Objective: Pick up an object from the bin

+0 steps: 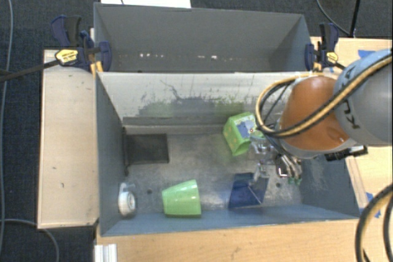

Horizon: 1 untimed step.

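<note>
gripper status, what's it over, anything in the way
Gripper at near right of bin, over the dark blue object. Green box close behind it. Green cup lies apart, to the left.

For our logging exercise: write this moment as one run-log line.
gripper: over blue thing, front right | others: green cup on its side, front left; tape roll front-left corner; green box further back
</note>
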{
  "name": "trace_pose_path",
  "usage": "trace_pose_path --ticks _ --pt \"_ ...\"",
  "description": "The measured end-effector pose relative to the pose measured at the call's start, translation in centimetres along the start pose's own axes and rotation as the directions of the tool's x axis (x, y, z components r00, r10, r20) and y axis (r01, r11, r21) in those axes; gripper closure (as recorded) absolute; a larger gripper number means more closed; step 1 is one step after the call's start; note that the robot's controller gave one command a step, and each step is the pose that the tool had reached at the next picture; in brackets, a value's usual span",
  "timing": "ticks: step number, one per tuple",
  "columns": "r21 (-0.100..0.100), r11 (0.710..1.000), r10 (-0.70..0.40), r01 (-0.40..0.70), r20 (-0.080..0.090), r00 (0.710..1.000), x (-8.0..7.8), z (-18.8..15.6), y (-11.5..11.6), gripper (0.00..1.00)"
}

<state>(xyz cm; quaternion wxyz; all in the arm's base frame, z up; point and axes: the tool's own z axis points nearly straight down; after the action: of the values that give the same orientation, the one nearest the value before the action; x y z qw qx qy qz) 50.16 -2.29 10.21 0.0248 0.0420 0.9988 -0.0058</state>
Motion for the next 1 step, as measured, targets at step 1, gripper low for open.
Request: trace_pose_path --ticks 1 --pt "0.000 1.000 -0.001 0.001 0.000 1.000 0.00 0.00 0.00 1.00"
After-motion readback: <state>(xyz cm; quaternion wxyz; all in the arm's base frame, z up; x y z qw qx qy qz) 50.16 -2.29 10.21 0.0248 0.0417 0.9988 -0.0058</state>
